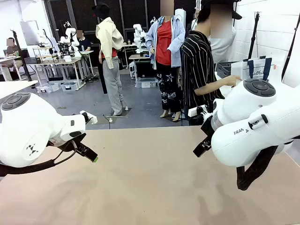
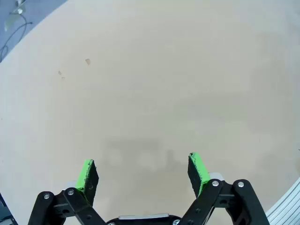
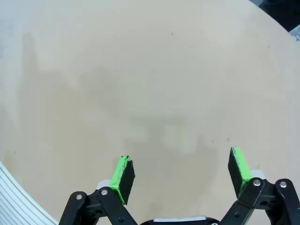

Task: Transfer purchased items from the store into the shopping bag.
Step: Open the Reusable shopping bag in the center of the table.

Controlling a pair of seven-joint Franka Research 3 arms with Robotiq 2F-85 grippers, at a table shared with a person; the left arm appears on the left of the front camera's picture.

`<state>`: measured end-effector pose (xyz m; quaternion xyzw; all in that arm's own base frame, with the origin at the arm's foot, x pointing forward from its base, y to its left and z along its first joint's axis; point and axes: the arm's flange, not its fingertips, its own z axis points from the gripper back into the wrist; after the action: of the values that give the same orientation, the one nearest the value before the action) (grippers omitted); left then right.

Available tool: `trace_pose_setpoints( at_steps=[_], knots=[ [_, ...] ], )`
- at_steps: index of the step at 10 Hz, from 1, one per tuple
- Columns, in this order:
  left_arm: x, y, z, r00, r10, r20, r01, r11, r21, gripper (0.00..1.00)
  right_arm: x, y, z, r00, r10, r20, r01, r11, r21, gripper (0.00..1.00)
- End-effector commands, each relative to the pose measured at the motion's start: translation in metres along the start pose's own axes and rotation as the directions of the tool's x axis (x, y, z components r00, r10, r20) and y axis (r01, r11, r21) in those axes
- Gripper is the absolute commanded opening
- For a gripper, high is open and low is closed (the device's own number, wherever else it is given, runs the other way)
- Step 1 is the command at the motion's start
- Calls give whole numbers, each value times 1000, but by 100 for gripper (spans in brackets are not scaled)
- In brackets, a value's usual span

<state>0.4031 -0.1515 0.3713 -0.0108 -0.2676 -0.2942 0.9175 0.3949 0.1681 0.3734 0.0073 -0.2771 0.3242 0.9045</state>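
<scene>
Standing far right behind the right arm (image 1: 253,126), printed "FRAN", the whitish bag (image 1: 244,70) with navy handles (image 1: 250,68) shows script, partly hidden, reading "othi". A person's hand (image 1: 232,80) is at its left edge; the dark lattice basket (image 1: 224,69) sits just left. The left gripper (image 2: 143,171) and right gripper (image 3: 180,171) hang spread wide, empty, over bare table (image 2: 150,93).

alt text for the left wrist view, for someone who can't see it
The left gripper hangs open above a plain beige table, its two green pads rising from the bottom edge and holding nothing. Grey floor shows at the top left corner.
</scene>
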Motion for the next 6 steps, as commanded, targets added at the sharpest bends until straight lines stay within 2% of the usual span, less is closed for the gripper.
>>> trace_pose_setpoints(
  at_steps=[1,6],
  knots=[
    [0,0,0,1000,0,0,0,1000,0,100,0,0,0,1000,0,0,0,1000,0,100],
    [0,0,0,1000,0,0,0,1000,0,100,0,0,0,1000,0,0,0,1000,0,100]
  ],
)
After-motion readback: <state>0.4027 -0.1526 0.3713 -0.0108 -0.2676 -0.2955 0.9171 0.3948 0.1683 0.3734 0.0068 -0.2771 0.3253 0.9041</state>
